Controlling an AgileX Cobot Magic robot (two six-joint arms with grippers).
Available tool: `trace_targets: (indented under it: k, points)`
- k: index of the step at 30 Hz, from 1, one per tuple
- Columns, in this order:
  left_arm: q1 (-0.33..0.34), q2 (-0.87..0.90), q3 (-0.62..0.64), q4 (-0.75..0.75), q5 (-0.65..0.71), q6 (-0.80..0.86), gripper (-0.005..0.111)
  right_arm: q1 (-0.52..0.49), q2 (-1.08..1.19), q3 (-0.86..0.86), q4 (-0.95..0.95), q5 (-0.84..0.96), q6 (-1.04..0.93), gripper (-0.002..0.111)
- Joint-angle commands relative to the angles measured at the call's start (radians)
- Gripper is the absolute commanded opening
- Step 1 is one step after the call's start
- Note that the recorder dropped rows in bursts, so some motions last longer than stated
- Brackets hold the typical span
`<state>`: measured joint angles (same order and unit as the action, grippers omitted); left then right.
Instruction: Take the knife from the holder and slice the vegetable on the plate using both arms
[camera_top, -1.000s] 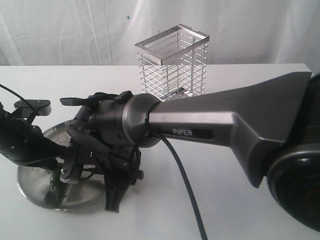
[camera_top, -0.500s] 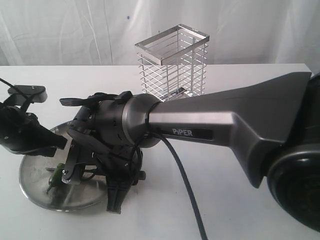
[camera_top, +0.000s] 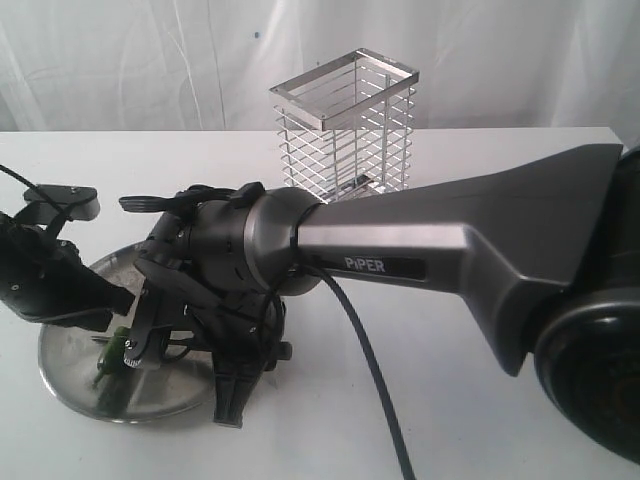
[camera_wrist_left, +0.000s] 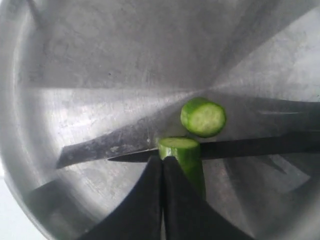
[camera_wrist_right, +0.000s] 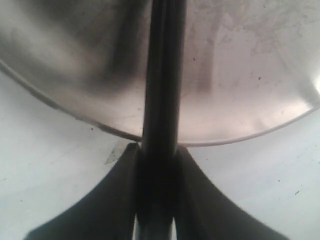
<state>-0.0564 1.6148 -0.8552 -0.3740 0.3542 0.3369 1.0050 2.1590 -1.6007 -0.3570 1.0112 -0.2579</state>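
knife (camera_wrist_left: 250, 146): all-dark, blade crossing the steel plate (camera_wrist_left: 100, 60) at the cut end of the green cucumber (camera_wrist_left: 186, 150); one round slice (camera_wrist_left: 203, 117) just beside it.
holder (camera_top: 345, 130): chrome wire, upright, near the table's (camera_top: 480, 400) far edge.

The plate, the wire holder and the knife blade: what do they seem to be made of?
The plate: likely stainless steel, brushed; grey sheen, fine scratches, soft reflections. The holder: metal wire, chrome-bright; thin shiny bars, flat rim band. The knife: dark blade; coated metal or ceramic, cannot tell.

bright diffuse light; plate (camera_wrist_right: 250, 100) glare; wrist blur
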Motion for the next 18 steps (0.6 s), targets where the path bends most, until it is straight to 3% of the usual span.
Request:
trace_targets:
  k: [1, 8, 12, 15, 18]
  points:
    - [-0.005, 0.058, 0.005, 0.001, -0.02, 0.004, 0.0, -0.007, -0.004, -0.003, -0.007, 0.021, -0.01, 0.0]
    - [-0.005, 0.167, 0.005, 0.001, -0.065, 0.037, 0.0, -0.007, -0.004, -0.003, -0.009, 0.065, -0.01, 0.0]
    - [-0.005, 0.064, 0.005, 0.001, -0.064, 0.037, 0.0, -0.007, -0.004, -0.005, -0.011, 0.086, -0.008, 0.0]
    - [-0.003, -0.06, 0.005, 0.001, 0.011, 0.037, 0.0, -0.007, -0.004, -0.02, 0.027, 0.073, -0.004, 0.0]
    - [-0.003, -0.076, 0.018, 0.001, 0.075, 0.037, 0.0, -0.007, -0.004, -0.051, 0.046, 0.061, -0.004, 0.0]
